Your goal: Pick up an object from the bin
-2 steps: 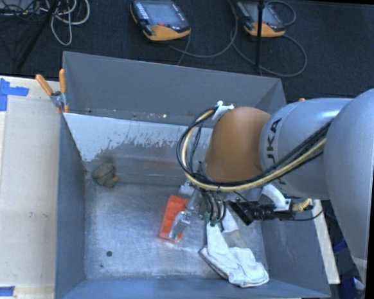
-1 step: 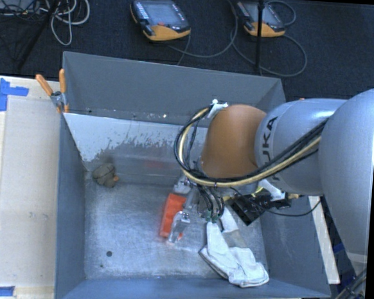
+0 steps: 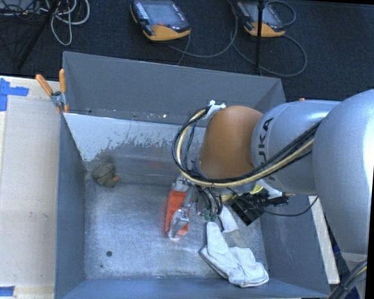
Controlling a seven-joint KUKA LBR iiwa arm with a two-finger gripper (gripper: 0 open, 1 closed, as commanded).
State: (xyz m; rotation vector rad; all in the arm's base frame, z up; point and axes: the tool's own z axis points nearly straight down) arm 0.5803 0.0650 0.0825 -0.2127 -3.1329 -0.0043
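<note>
My gripper [image 3: 200, 205] hangs low in the middle of the bin, partly hidden under the arm's wrist. Right at its left side lies an orange-red oblong thing [image 3: 172, 209] with a silvery end [image 3: 179, 226] pointing to the bin's front. The gripper touches or nearly touches it, and I cannot see whether the thing is between the fingers. A crumpled white cloth [image 3: 234, 260] lies just in front and to the right of the gripper, near the front right corner.
A small grey-brown lump [image 3: 105, 174] sits at the back left of the bin floor, against the sloping wall. The arm and its cables cover the bin's right side. The left and front-left floor is bare.
</note>
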